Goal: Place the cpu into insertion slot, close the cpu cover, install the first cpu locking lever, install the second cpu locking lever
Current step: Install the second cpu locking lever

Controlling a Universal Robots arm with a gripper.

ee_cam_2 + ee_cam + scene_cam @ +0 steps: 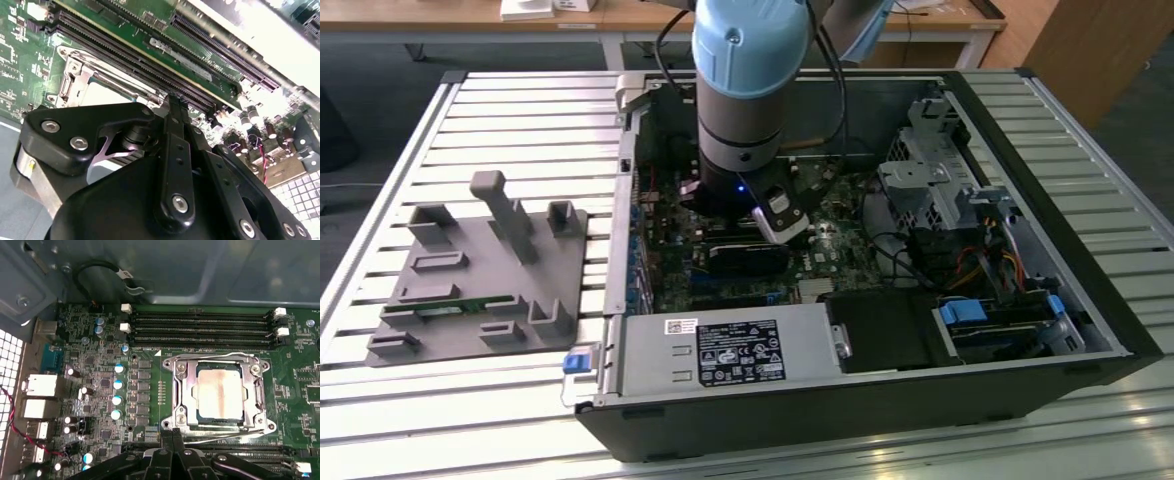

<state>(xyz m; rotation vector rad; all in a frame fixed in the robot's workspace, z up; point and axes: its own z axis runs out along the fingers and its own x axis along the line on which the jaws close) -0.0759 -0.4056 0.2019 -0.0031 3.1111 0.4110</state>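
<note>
Gripper [172, 436] pressed together, holding nothing, tips just beside the near edge of the insertion slot [220, 392] in the first wrist view. Cpu [220, 394] seated flat in the slot, pale face up. Cpu cover [182, 390] closed down around the chip, framing it. Memory slots [200, 327] running beside the socket. In the exterior view, arm [744, 90] reaching down into the open computer case [854, 420] on the slatted desk [400, 130]; grey fixture [480, 270] well apart, toward the exterior view's left.
</note>
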